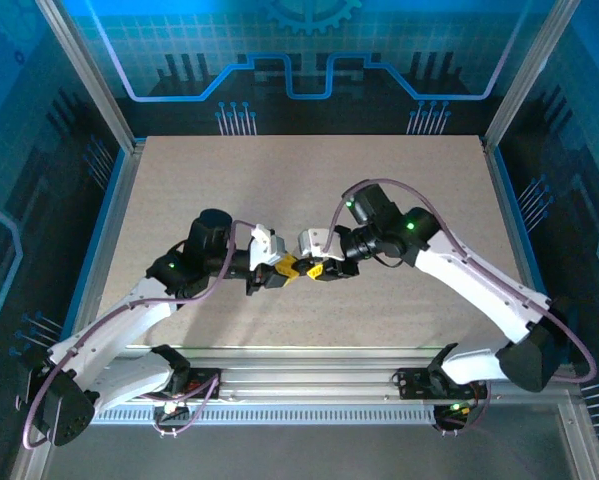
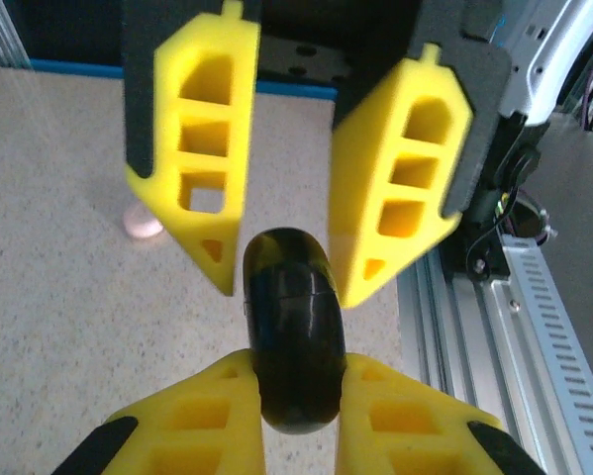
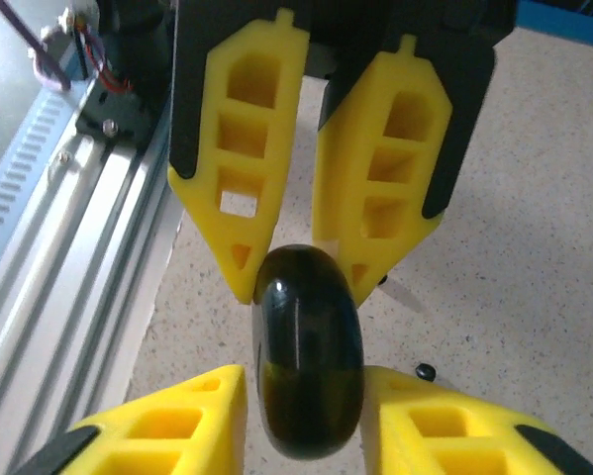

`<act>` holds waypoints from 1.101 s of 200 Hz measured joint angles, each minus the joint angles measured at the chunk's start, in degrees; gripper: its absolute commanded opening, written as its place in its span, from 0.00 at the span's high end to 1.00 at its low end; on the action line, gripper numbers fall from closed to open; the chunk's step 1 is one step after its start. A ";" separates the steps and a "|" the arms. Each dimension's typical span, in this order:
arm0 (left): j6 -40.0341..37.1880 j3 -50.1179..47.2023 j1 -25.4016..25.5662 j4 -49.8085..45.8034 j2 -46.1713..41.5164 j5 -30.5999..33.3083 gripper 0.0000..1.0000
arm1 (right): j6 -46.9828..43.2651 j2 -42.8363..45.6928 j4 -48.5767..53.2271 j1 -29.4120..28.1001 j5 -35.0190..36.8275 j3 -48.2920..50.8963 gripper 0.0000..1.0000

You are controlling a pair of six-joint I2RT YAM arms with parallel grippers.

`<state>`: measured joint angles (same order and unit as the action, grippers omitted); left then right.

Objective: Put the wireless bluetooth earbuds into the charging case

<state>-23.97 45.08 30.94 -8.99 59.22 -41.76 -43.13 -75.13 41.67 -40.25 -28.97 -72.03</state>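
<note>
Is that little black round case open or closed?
Closed: the glossy black round case shows no gap, its halves meeting along a thin seam.

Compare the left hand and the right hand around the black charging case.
Grip: the left hand is clamped on the black charging case. The right hand has its jaws slightly off it, with a sliver of gap on each side.
Side: the left hand reaches in from the left and the right hand from the right, at opposite ends of the case.
Shared: both are yellow-fingered and bracket the same case.
</note>
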 measured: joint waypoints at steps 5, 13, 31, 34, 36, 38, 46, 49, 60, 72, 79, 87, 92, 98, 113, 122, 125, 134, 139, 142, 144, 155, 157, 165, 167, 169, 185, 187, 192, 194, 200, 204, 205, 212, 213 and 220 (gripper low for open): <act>0.52 -0.20 0.07 1.16 0.00 -0.26 0.90 | 0.42 0.98 -1.31 0.55 -0.90 1.11 0.58; 1.64 -0.59 0.09 3.21 -0.02 -0.70 0.90 | 2.27 2.99 -3.52 1.95 -2.64 3.23 0.56; 4.61 -2.23 0.09 8.15 -0.02 -1.66 0.90 | 6.78 7.69 -9.55 6.34 -7.10 8.79 0.55; 5.05 -2.49 0.09 8.81 -0.02 -1.77 0.90 | 7.96 8.41 -10.49 7.04 -7.72 9.64 0.55; 5.42 -2.69 0.09 9.38 -0.02 -1.88 0.90 | 8.31 8.76 -10.99 7.41 -8.07 10.08 0.54; 5.68 -2.84 0.09 9.68 -0.02 -1.95 0.90 | 8.70 9.22 -11.82 7.87 -8.59 10.71 0.54; 6.75 -3.61 0.09 11.67 -0.02 -2.25 0.90 | 11.08 10.75 -14.47 9.31 -10.21 12.85 0.53; 7.39 -3.89 0.09 12.41 -0.02 -2.45 0.90 | 11.98 11.10 -15.17 9.64 -10.69 13.38 0.53; 8.74 -4.50 0.09 14.45 -0.02 -2.99 0.90 | 14.58 12.24 -18.36 10.51 -12.74 15.32 0.52; 9.99 -4.74 0.09 16.41 -0.04 -3.48 0.90 | 16.96 12.55 -20.74 10.73 -14.80 16.41 0.51; 10.60 -4.74 0.09 17.49 -0.04 -3.74 0.90 | 18.12 12.52 -21.86 10.78 -15.93 16.63 0.51; 11.06 -4.74 0.09 18.56 -0.11 -3.96 0.90 | 19.37 12.48 -23.04 10.80 -17.20 16.65 0.51; 11.30 -4.74 0.09 18.97 -0.15 -4.13 0.90 | 19.87 12.46 -23.61 10.82 -17.88 16.65 0.51; 11.69 -4.74 0.09 19.65 -0.26 -4.26 0.90 | 20.52 12.46 -24.35 10.82 -18.75 16.65 0.51; 12.26 -4.74 0.09 20.90 -0.46 -4.63 0.90 | 21.42 12.11 -25.42 10.82 -20.44 16.63 0.51; 12.61 -4.74 0.09 21.66 -0.59 -4.68 0.90 | 21.81 11.67 -25.92 10.82 -21.27 16.63 0.51; 12.72 -4.74 0.09 21.84 -0.66 -4.68 0.90 | 21.90 11.52 -25.97 10.82 -21.46 16.61 0.51; 13.20 -4.74 0.09 22.32 -0.79 -4.70 0.90 | 22.16 10.91 -26.10 10.82 -22.21 16.52 0.52; 13.49 -4.74 0.09 22.67 -0.85 -4.74 0.90 | 22.21 10.54 -26.14 10.84 -22.60 16.41 0.52; 13.53 -4.74 0.09 22.84 -0.87 -4.76 0.90 | 22.18 10.27 -26.16 10.86 -22.84 16.37 0.52; 13.57 -4.74 0.09 22.97 -0.90 -4.83 0.90 | 22.21 10.14 -26.16 10.86 -22.97 16.33 0.53; 13.66 -4.74 0.09 23.47 -0.96 -4.92 0.90 | 22.16 9.20 -26.08 10.97 -23.85 15.85 0.54; 13.66 -4.74 0.09 23.54 -0.98 -4.96 0.90 | 22.18 9.01 -25.99 10.97 -24.04 15.69 0.54; 13.81 -4.74 0.09 23.91 -1.07 -5.09 0.90 | 22.21 8.37 -25.86 11.04 -24.46 15.19 0.56; 13.86 -4.74 0.11 23.96 -1.09 -5.09 0.90 | 22.18 8.28 -25.86 11.06 -24.55 15.10 0.56; 13.92 -4.74 0.09 24.00 -1.11 -5.09 0.90 | 22.14 8.13 -25.86 11.06 -24.68 14.97 0.57; 14.23 -4.74 0.11 24.55 -1.33 -5.27 0.90 | 22.18 7.43 -25.73 11.06 -25.77 14.12 0.62; 14.25 -4.74 0.11 24.55 -1.36 -5.27 0.90 | 22.14 7.39 -25.68 11.06 -25.83 14.05 0.63; 14.34 -4.74 0.11 24.57 -1.44 -5.27 0.90 | 22.12 7.28 -25.62 11.06 -26.16 13.77 0.66; 14.47 -4.74 0.11 24.59 -1.46 -5.29 0.90 | 22.01 7.26 -25.57 11.06 -26.32 13.66 0.68; 14.60 -4.74 0.11 24.65 -1.55 -5.29 0.90 | 21.97 7.17 -25.38 11.06 -26.64 13.35 0.73; 14.64 -4.74 0.11 24.72 -1.62 -5.27 0.90 | 21.51 7.15 -25.38 11.06 -26.86 13.18 0.76; 14.67 -4.74 0.11 24.74 -1.62 -5.25 0.90 | 21.81 7.15 -25.27 11.06 -26.99 13.14 0.77; 14.69 -4.74 0.11 24.81 -1.66 -5.27 0.90 | 21.44 7.13 -24.81 11.06 -27.30 12.85 0.80; 14.71 -4.74 0.11 24.76 -1.68 -5.31 0.90 | 21.42 7.13 -24.70 11.06 -27.30 12.81 0.81; 14.71 -4.76 0.09 24.76 -1.84 -5.31 0.87 | 20.85 7.10 -24.17 11.08 -27.52 12.52 0.83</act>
<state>-9.26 40.32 31.03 15.77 57.39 -47.07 -22.28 -68.03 17.50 -29.17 -56.49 -59.51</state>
